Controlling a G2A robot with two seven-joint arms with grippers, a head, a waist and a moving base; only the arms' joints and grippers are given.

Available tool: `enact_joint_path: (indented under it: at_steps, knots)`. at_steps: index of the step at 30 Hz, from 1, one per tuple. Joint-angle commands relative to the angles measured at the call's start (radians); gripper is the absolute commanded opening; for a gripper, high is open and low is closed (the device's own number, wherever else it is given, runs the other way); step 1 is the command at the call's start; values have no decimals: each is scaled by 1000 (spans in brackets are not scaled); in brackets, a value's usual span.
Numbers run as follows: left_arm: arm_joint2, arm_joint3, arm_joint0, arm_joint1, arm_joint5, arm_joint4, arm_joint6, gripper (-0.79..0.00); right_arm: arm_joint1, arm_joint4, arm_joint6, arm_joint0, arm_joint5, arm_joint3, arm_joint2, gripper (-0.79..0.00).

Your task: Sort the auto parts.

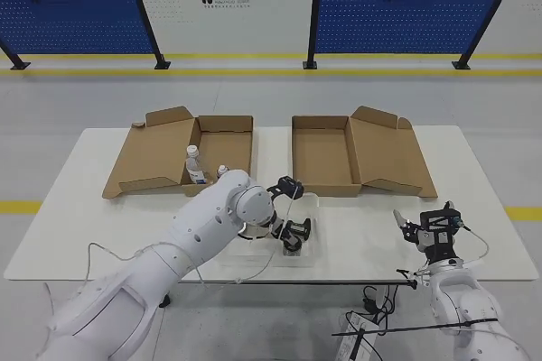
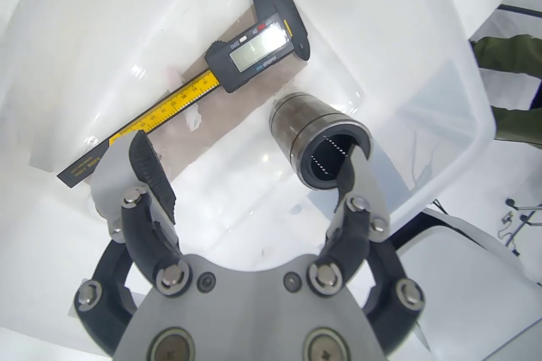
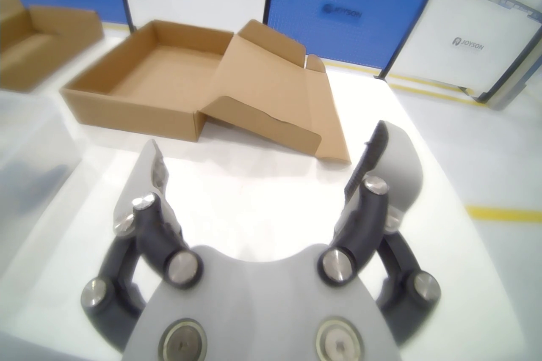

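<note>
On the white worktop [image 1: 488, 180] two open cardboard boxes sit at the far side: the left box [image 1: 230, 149] at about 11 o'clock, already holding two small bottles [image 1: 195, 165], and the right box [image 1: 321, 158] at about 1 o'clock, with nothing visible inside. Both have their lids folded outward, presumably so parts can be dropped straight in. The parts yet to be sorted lie in a clear plastic bin [image 2: 423, 41] near the front edge, at roughly 6 o'clock. The left arm [image 1: 217, 221] bends down into it. Inside, a digital caliper [image 2: 250, 56] with a yellow scale rests flat on a brown pad [image 2: 237, 113]. Just beside it a steel linear bearing [image 2: 313, 134] stands on its end with its open bore turned toward the wrist. The left jaws are spread wide and grasp nothing. One finger [image 2: 360, 172] is at the bearing's mouth, though contact cannot be confirmed, and the other hangs over the tip of the caliper's scale. That straddle suggests the bearing is the target, but the spread looks off-centre for it. A shift toward the bearing would likely be needed, since a round steel sleeve can tip over. The right arm [image 1: 452, 280] is at about 4 o'clock with its jaws released and empty — well placed to serve the right box.
</note>
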Motion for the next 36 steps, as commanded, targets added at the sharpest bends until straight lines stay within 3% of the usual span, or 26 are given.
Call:
enact_joint_path:
  at_steps: [1,5,16,18,19,28,31,34,36]
  knots:
    - [4,9,-5,-5,-2,-2,-5,-68,0,0,0,0,0,0,0,0]
    - [14,29,-14,-13,-7,1,-14,-188,0,0,0,0,0,0,0,0]
    - [54,80,-34,-44,-29,4,-41,-277,0,0,0,0,0,0,0,0]
    - [59,89,-37,-49,-35,1,-43,-397,0,0,0,0,0,0,0,0]
    - [61,94,-38,-52,-39,-1,-46,-413,0,0,0,0,0,0,0,0]
    - [79,142,-41,-77,-78,-46,-55,-477,0,0,0,0,0,0,0,0]
    - [86,156,-44,-85,-85,-51,-53,-557,0,0,0,0,0,0,0,0]
    - [91,167,-47,-92,-93,-56,-54,-785,0,0,0,0,0,0,0,0]
    - [90,173,-49,-95,-98,-62,-52,-785,0,0,0,0,0,0,0,0]
